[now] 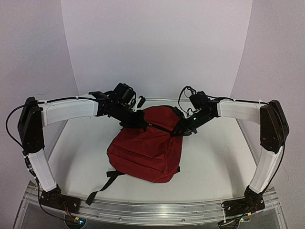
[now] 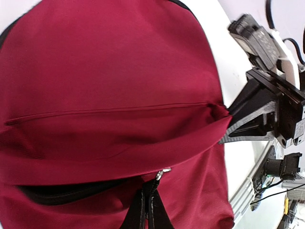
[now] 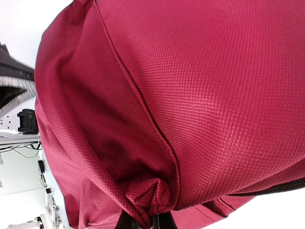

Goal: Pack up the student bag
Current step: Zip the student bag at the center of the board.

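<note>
Student bag [image 1: 145, 152] — dark red, slumped — top pinched in left gripper [image 1: 142, 122], right gripper [image 1: 177, 129].

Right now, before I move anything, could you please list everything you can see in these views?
student bag: one, dark red, lying mid-table
strap: one clearly seen, black, trailing from the bag's near left end toward the rail
zip pull: one, silver, on the bag by the left hand
table: one, white, under the bag
rail: one, silver metal, along the table's near edge
backdrop: one, white, behind the table
left arm: one, white and black, left side
right arm: one, white and black, right side
left hand: one, black, shut on the bag's far left
right hand: one, black, pinching the bag's far right corner
</note>
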Action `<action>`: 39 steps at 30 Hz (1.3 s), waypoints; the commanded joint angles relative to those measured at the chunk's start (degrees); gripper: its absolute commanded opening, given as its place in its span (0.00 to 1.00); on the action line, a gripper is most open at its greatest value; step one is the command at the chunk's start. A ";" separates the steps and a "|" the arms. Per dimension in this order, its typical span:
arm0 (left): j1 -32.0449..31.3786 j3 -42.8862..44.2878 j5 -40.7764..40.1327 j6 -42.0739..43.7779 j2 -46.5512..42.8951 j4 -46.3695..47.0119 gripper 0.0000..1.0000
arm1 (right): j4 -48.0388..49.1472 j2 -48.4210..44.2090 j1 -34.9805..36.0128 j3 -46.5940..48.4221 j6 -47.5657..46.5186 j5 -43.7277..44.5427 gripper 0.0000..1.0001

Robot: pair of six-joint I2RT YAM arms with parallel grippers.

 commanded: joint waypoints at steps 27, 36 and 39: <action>10.19 -10.28 4.98 1.76 -8.36 2.70 0.00 | -4.45 1.13 -6.15 3.99 -5.67 7.11 0.00; -0.22 -8.41 7.52 3.70 -3.42 6.05 0.00 | -5.97 17.18 -6.09 29.64 -6.46 13.53 0.00; -3.87 -6.58 8.92 3.25 -1.00 7.99 0.00 | -6.73 21.33 -6.08 39.42 -3.17 11.04 0.11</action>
